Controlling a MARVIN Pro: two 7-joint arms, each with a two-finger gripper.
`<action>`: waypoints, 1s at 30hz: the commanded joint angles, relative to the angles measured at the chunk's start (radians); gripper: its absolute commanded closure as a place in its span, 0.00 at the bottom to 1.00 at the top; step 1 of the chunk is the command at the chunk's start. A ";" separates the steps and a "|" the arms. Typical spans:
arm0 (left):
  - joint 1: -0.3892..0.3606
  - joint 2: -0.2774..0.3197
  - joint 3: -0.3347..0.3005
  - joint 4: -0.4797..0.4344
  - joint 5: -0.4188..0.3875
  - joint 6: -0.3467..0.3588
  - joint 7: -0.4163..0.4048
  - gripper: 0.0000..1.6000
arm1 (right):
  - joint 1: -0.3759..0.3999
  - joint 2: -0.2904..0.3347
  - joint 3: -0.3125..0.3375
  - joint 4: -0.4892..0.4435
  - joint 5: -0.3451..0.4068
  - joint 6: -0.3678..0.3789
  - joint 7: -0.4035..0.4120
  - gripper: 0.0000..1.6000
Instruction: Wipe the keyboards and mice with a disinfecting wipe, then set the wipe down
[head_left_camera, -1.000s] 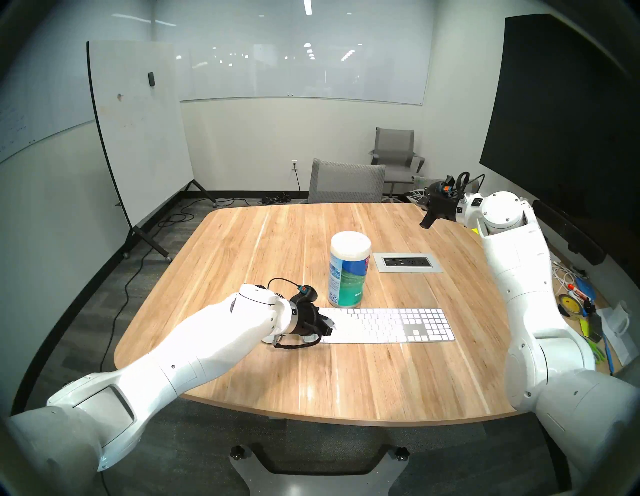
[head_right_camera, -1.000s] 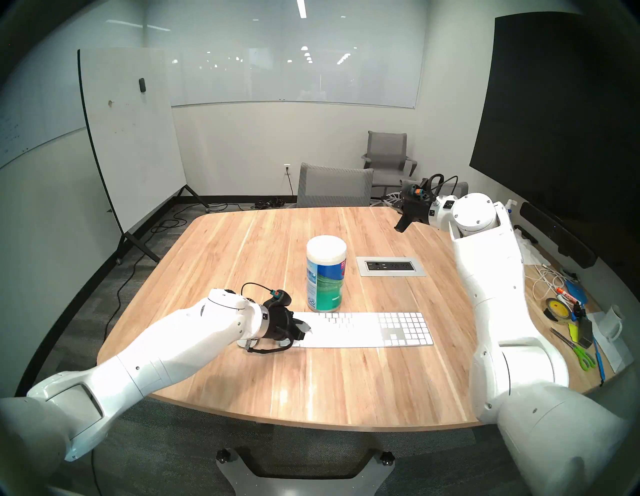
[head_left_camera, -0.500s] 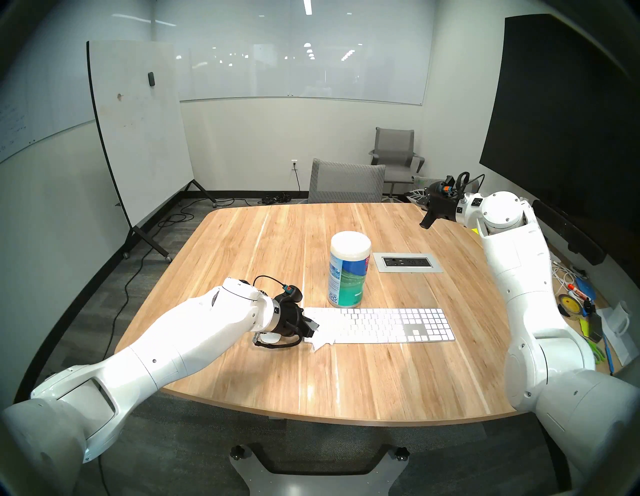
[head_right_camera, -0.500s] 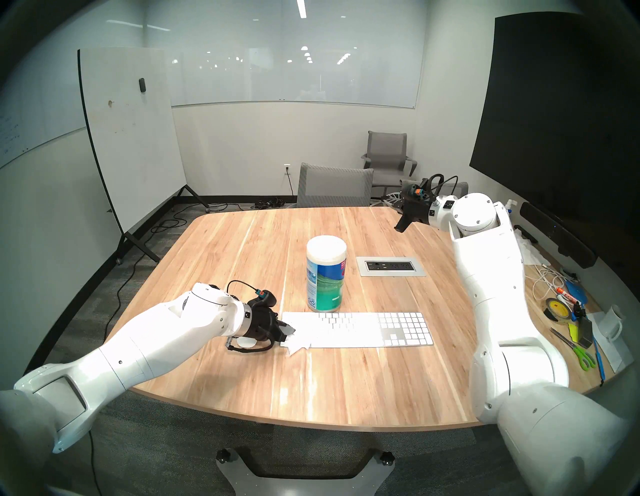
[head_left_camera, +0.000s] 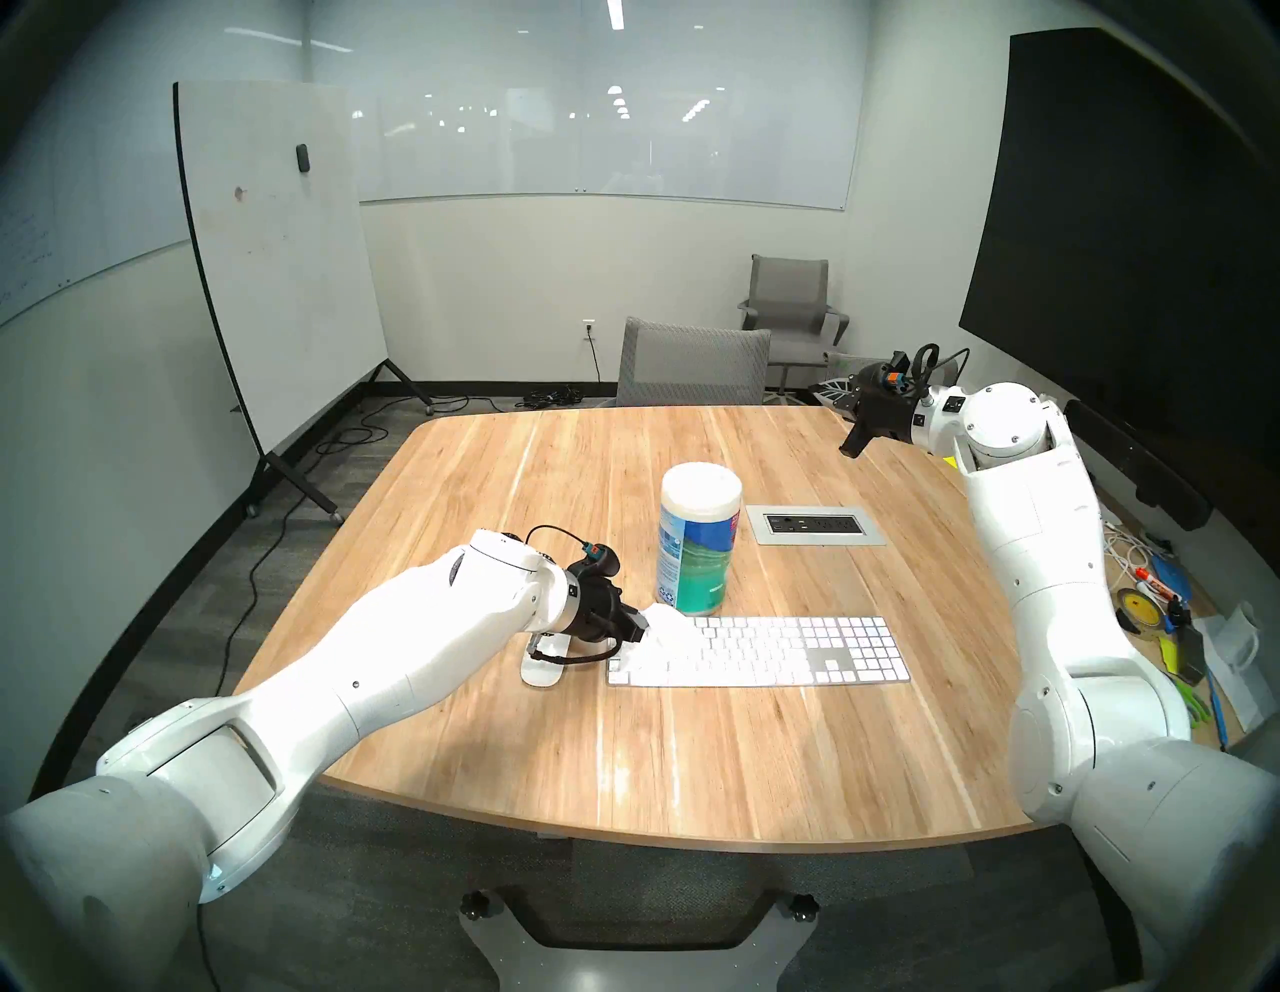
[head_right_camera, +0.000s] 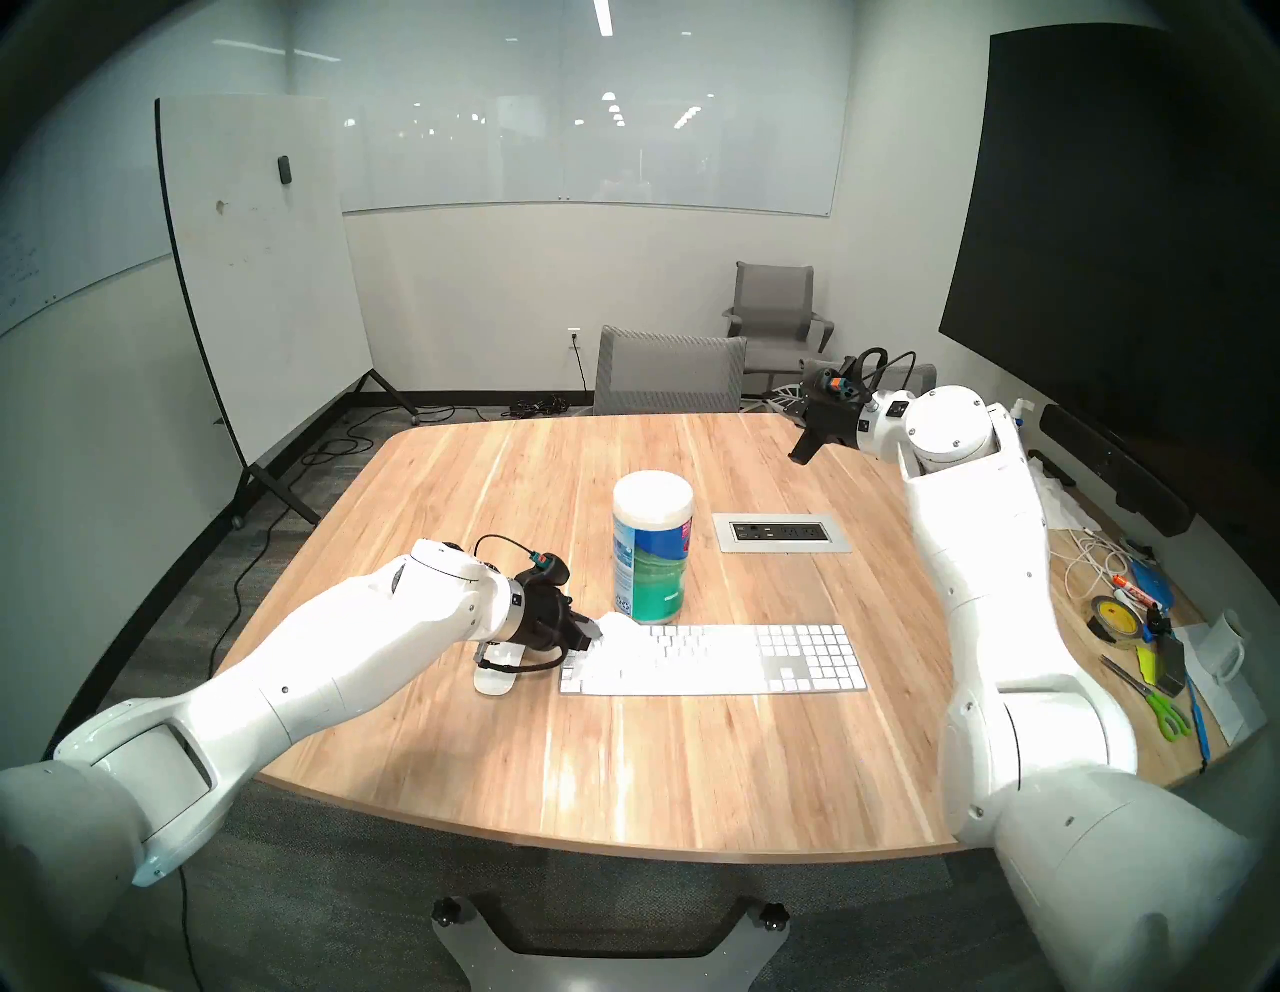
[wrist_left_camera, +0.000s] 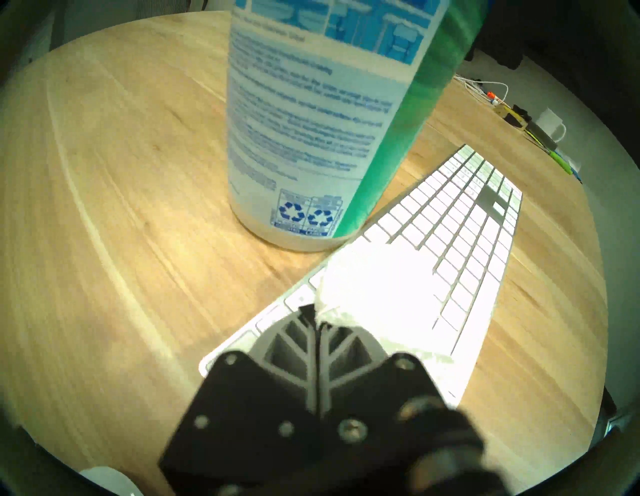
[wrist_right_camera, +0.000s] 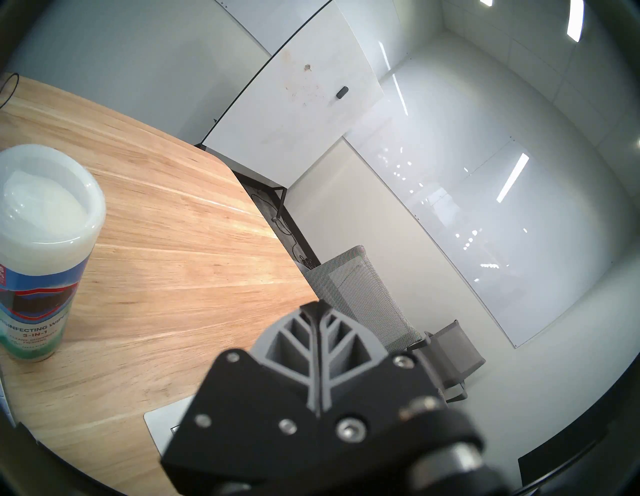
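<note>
The white keyboard (head_left_camera: 776, 651) (head_right_camera: 734, 668) lies on the wooden table (head_left_camera: 692, 755). My left gripper (head_left_camera: 641, 623) (head_right_camera: 592, 632) (wrist_left_camera: 317, 311) is shut on the white disinfecting wipe (head_left_camera: 666, 627) (head_right_camera: 620, 634) (wrist_left_camera: 381, 277). The wipe is draped over the keyboard's far left corner. The white mouse (head_left_camera: 542, 668) (head_right_camera: 494, 677) sits left of the keyboard, partly under my left wrist. My right gripper (head_left_camera: 850, 447) (head_right_camera: 802, 454) (wrist_right_camera: 318, 308) hangs shut and empty above the table's far right edge.
The blue-green wipe canister (head_left_camera: 696, 540) (wrist_left_camera: 311, 121) (wrist_right_camera: 41, 242) stands just behind the keyboard, close to my left gripper. A power socket panel (head_left_camera: 816, 524) is set in the table. Tape, scissors, cables and a mug (head_right_camera: 1226, 641) clutter the right side. A grey chair (head_left_camera: 692, 364) stands behind.
My left gripper has swung from the keyboard's near left edge to its far left corner, dragging the wipe along. The mouse shows more. The right arm has not moved.
</note>
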 joint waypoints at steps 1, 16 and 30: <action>-0.105 -0.106 -0.001 -0.104 -0.022 0.011 0.004 1.00 | 0.023 -0.002 0.002 -0.015 0.003 -0.002 -0.003 1.00; -0.241 -0.268 0.094 -0.183 -0.090 0.124 0.097 1.00 | 0.025 -0.002 0.003 -0.015 0.003 -0.003 -0.003 1.00; -0.317 -0.389 0.017 -0.006 -0.192 0.321 0.198 1.00 | 0.027 -0.003 0.003 -0.016 0.003 0.000 -0.002 1.00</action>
